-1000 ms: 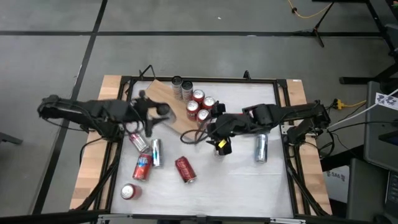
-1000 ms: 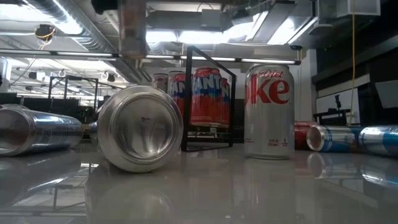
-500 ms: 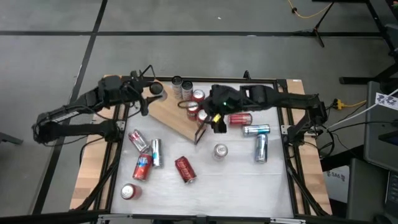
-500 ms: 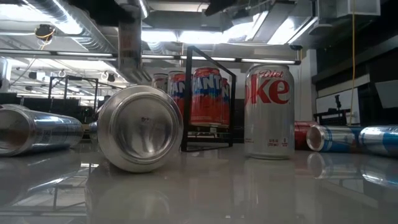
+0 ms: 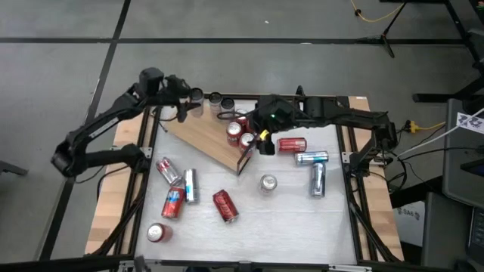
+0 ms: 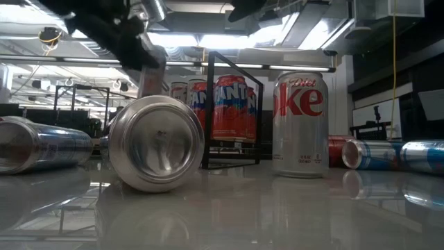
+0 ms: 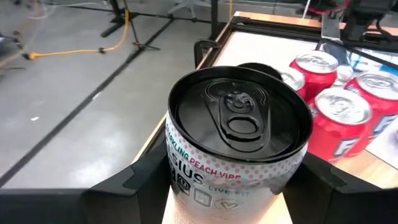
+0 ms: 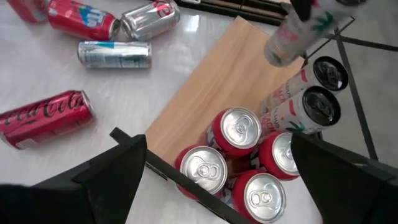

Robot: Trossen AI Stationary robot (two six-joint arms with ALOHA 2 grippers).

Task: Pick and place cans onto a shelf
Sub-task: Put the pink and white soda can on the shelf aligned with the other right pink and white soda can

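My left gripper (image 5: 190, 96) hangs over the table's far left corner, beside the far end of the wooden shelf (image 5: 200, 134), shut on a slim white can with pink dots and a dark top (image 7: 239, 118). Two like cans (image 8: 323, 90) stand on the shelf's far end. Several red cans (image 8: 239, 130) stand on the board by its black frame (image 5: 243, 160). My right gripper (image 5: 263, 143) hovers open above those red cans, touching nothing. My left gripper pinches the slim can's body between its two fingers, one finger (image 7: 140, 180) on each side wall (image 7: 180, 171), below the rim. The fingers come nearly level from the table's left, slanting a little down. The can stands upright in the hold, lifted clear.
Loose cans lie on the white tabletop: red and silver ones at the near left (image 5: 172, 202), one red at the middle (image 5: 225, 205), a red and two blue-silver ones at the right (image 5: 310, 158). A Diet Coke can (image 6: 300, 125) stands upright mid-table. Black rails (image 5: 352, 174) edge the table.
My left gripper has carried the slim can from over the table's left part toward the far edge, swinging round to the shelf's far end. My right gripper has gone from over the table's middle toward the far edge, over the red cans on the shelf.
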